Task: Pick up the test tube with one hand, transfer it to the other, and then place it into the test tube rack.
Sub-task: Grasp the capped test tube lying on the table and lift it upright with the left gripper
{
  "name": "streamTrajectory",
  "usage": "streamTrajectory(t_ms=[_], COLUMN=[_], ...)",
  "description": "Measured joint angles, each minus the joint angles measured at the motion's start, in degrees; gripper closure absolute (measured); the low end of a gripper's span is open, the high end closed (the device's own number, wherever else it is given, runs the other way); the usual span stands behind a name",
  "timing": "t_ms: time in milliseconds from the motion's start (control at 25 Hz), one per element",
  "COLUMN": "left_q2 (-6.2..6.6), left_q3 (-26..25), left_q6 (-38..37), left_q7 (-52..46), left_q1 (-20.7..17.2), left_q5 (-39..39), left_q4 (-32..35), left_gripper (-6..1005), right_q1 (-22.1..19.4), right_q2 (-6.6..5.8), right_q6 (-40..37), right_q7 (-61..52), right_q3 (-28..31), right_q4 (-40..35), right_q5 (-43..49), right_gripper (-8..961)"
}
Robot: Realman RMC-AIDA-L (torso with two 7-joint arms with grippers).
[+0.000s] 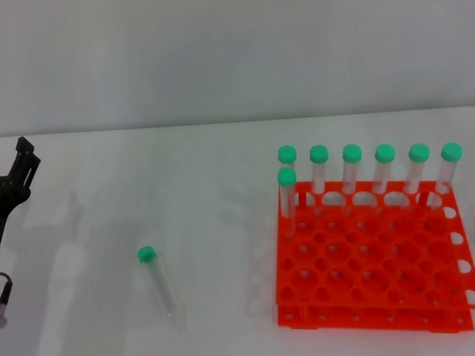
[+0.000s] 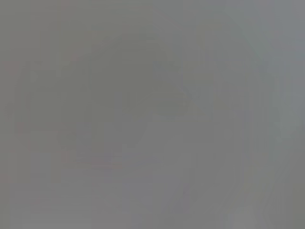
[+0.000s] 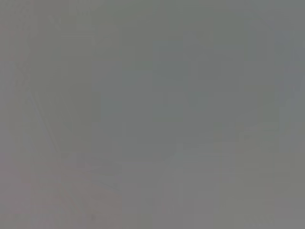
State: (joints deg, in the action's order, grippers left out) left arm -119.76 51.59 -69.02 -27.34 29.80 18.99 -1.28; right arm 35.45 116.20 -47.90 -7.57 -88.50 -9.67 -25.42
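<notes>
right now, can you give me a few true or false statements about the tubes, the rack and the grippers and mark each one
1. A test tube lies flat on the white table, apart from the test tube rack. True.
2. The rack is blue. False: it is orange-red.
3. Seven green-capped tubes stand in the rack, six along its far row and one just in front of them at the left end. True.
4. The left gripper is gripping the lying tube. False: it is at the table's left edge, well clear of the tube, holding nothing.
5. The right gripper is above the rack. False: it is not in view.
</notes>
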Motion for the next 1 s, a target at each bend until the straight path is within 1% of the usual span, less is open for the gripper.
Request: streamTrajectory(t_ms=[200, 440, 600, 840, 1000], left_q2=[-0.07, -0.21, -0.20, 0.26, 1.01], left_q3=[0.00, 0.00, -0.04, -0.09, 0.42], left_q6=[-2.01, -3.37, -3.84, -3.88, -0.88], left_q7=[-0.18, -0.73, -2.78, -5.46, -11.28], left_q1=[-0.56, -1.01, -1.45, -1.96, -1.85], left_q5=[0.03, 1.49, 1.52, 1.45, 3.02], left_q4=[-0.21, -0.45, -0.47, 0.14, 2.14], left_gripper=[141, 142, 142, 143, 143], right_q1=[-0.33, -0.33, -0.31, -0.04, -0.01], right_q2=[0.00, -0.01, -0.01, -0.14, -0.19], right_q6=[0.00, 0.00, 0.00, -0.04, -0.49], right_q7=[-0.04, -0.07, -0.08, -0.08, -0.08], right_q3=[-1.66, -1.74, -1.76, -1.76, -1.76], right_q4=[-0.07, -0.07, -0.20, -0.23, -0.59], right_q5=[-0.02, 0.00, 0.01, -0.15, -0.11], right_gripper=[81, 81, 81, 81, 81])
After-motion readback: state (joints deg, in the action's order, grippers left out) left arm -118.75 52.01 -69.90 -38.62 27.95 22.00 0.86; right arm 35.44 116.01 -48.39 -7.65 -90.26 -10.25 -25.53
